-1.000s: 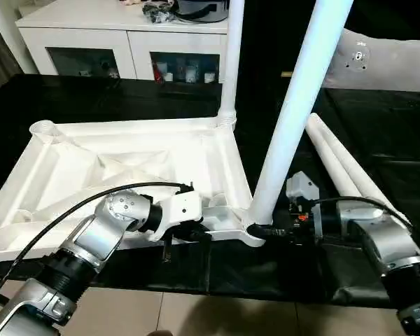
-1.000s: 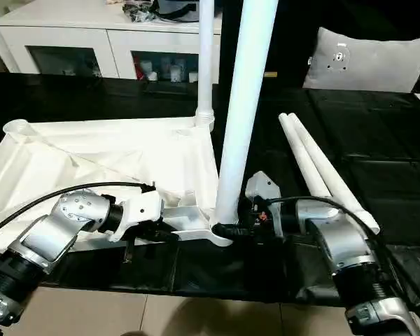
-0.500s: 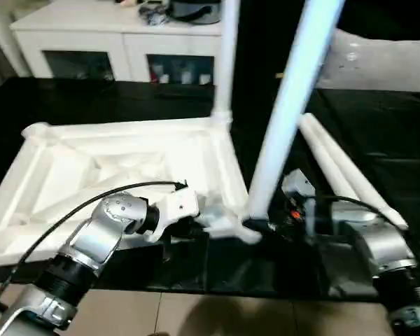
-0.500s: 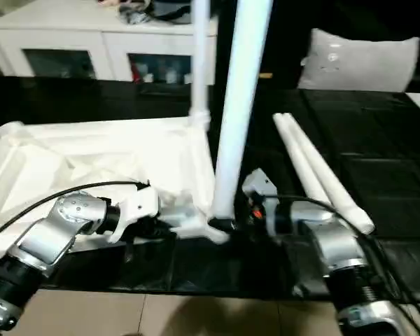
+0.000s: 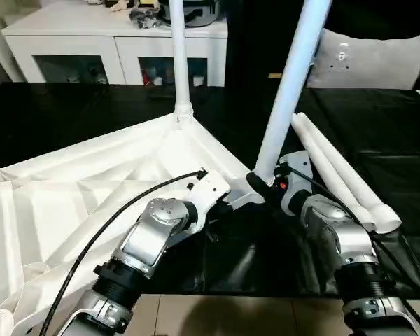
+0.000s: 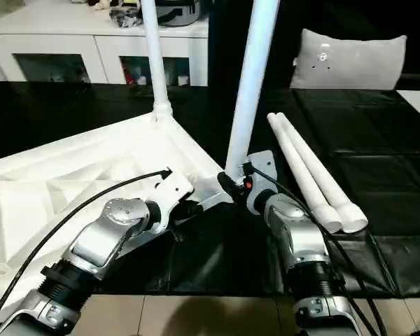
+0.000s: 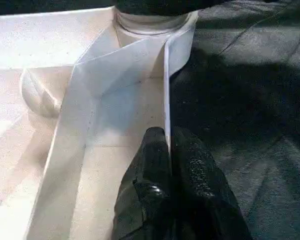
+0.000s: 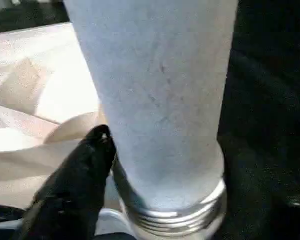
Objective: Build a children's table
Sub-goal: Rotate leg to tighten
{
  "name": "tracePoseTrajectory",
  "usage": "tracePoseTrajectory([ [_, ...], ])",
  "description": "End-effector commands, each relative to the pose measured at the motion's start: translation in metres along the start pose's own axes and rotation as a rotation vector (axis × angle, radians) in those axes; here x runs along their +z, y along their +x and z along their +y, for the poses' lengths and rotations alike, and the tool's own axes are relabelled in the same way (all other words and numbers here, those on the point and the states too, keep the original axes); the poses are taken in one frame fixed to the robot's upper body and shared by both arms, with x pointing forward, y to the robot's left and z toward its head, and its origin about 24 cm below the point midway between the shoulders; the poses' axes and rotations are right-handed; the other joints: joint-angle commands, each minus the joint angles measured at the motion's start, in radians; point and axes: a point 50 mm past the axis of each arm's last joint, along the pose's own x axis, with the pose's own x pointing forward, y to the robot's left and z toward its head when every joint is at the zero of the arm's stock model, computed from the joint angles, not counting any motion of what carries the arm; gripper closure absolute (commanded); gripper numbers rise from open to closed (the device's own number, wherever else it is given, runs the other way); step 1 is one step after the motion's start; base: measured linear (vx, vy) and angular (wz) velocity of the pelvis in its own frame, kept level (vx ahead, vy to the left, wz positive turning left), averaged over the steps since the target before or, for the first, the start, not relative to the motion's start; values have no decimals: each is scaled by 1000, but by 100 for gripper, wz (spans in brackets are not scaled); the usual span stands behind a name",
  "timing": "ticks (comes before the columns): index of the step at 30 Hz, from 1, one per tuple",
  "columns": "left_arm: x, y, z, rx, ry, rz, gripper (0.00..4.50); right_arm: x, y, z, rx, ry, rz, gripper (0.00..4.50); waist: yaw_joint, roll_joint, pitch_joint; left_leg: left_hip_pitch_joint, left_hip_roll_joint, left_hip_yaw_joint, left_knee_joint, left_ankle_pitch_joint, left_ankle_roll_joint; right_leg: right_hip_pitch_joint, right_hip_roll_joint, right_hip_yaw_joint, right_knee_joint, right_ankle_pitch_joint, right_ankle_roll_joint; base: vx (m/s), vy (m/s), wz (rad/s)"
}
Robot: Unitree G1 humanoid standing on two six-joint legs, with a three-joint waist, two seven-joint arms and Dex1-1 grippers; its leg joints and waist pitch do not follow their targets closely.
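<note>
The children's table top (image 5: 91, 189) lies upside down and slantwise on a black surface, ribs up. One white leg (image 5: 180, 63) stands in its far corner socket, and another leg (image 5: 290, 77) rises from the near right corner socket. My left gripper (image 5: 220, 206) is shut on the top's thin rim wall beside that near corner; the fingertips (image 7: 155, 142) pinch it in the left wrist view. My right gripper (image 5: 264, 183) holds the near leg at its base, with one finger (image 8: 85, 175) pressed against its side and the other hidden behind it.
Two loose white legs (image 5: 339, 178) lie side by side on the black surface to the right. A white cabinet (image 5: 112, 42) stands at the back and a grey cushion (image 5: 367, 52) at the back right. Tiled floor (image 5: 231, 315) shows below the near edge.
The table top has swung round with both grippers on it: its near right corner now points towards the loose legs, its left side reaches nearer me. The view has also shifted.
</note>
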Motion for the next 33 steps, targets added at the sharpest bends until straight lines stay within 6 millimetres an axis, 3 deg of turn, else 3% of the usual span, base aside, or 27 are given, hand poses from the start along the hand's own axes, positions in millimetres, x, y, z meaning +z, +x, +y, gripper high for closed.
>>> tracePoseTrajectory([
  [1, 8, -1, 0, -1, 59, -36, 450, -3, -2, 6, 99, -2, 9, 75, 5, -9, -56, -7, 44, -10, -65, -152, 55, 49, -84, 48, -78, -261, -154, 0, 0, 0],
  [9, -1, -10, 5, -64, 103, -19, 450, 10, -24, -14, 246, -129, 5, 8, 14, -13, -59, -13, 44, -7, -57, -110, 83, 50, -83, 46, -71, -211, -170, 0, 0, 0],
  [15, -10, -20, 8, -153, 144, 1, 450, 19, -38, -24, 344, -214, 31, 8, 17, -14, -59, -13, 46, -6, -55, -98, 100, 48, -82, 45, -69, -199, -185, 0, 0, 0],
  [18, -22, -34, 10, -300, 238, 54, 450, 26, -46, -27, 460, -300, 71, 8, 22, -13, -61, -12, 48, -8, -54, -108, 110, 47, -83, 43, -66, -193, -194, 0, 0, 0],
  [25, -29, -46, 11, -438, 310, 100, 450, 23, -53, -18, 648, -352, 123, 8, 31, -10, -59, -8, 55, -6, -54, -130, 97, 43, -84, 45, -61, -190, -211, 0, 0, 0],
  [29, -30, -50, 12, -511, 338, 110, 450, 17, -55, -9, 753, -363, 158, 46, 35, -10, -59, -8, 55, -5, -54, -135, 93, 43, -84, 46, -60, -185, -213, 0, 0, 0],
  [33, -30, -52, 14, -545, 359, 117, 450, 9, -54, 0, 816, -339, 182, 86, 49, -10, -57, -6, 55, -5, -56, -152, 81, 40, -86, 47, -65, -246, -191, 0, 0, 0],
])
